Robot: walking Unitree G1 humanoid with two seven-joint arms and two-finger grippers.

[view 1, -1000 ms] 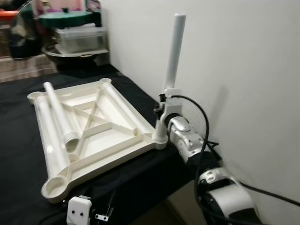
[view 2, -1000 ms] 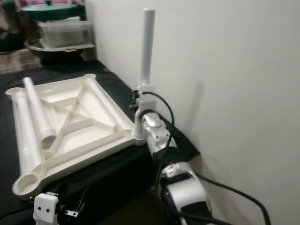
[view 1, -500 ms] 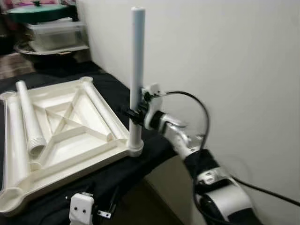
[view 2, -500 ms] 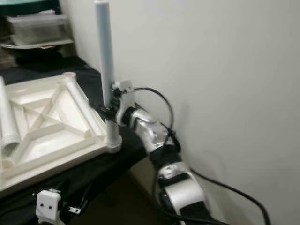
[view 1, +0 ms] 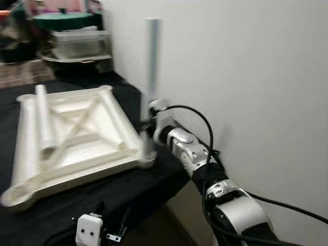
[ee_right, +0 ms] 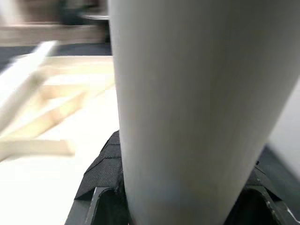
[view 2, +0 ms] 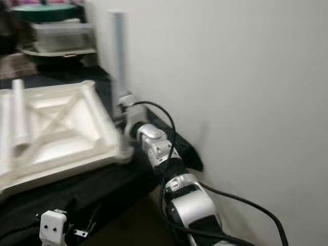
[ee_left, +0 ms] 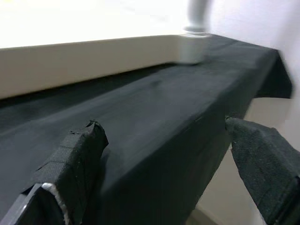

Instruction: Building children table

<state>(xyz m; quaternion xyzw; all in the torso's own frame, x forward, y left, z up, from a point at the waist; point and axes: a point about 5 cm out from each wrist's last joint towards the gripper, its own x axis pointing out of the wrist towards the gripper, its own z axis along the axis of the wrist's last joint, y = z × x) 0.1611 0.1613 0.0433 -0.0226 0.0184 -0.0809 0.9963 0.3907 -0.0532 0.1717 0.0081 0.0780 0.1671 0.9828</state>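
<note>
1. The cream plastic tabletop (view 1: 77, 136) lies upside down on a black cloth-covered surface (view 1: 102, 200). Its underside is moulded with a raised rim, crossing ribs and a round socket at each corner.
2. A smooth, pale cylindrical table leg (view 1: 151, 61) stands upright in the corner socket at about 4 o'clock of the tabletop, close to the white wall (view 1: 246, 77).
3. The right gripper (view 1: 149, 123) is clamped on the low part of that upright leg, just above the socket. In the right wrist view the leg's matte tube (ee_right: 197, 108) sits squeezed between the black, fabric-wrapped fingers (ee_right: 101, 173).
4. The silver right arm (view 1: 205, 169), jointed and trailing a black cable, reaches in from 5 o'clock.
5. Two loose legs (view 1: 43, 123), tubes of the same cream plastic, lie side by side inside the tabletop along its 9 o'clock rim; both eye views are motion-blurred.
6. The left gripper (ee_left: 159, 154) hangs low beside the cloth's draped edge, its two padded black fingertips (ee_left: 77, 159) spread apart with nothing between them.
7. At 11 o'clock, far back, sit a clear plastic bin (view 1: 82, 43) with a green round lid (view 1: 64, 20) above it.
</note>
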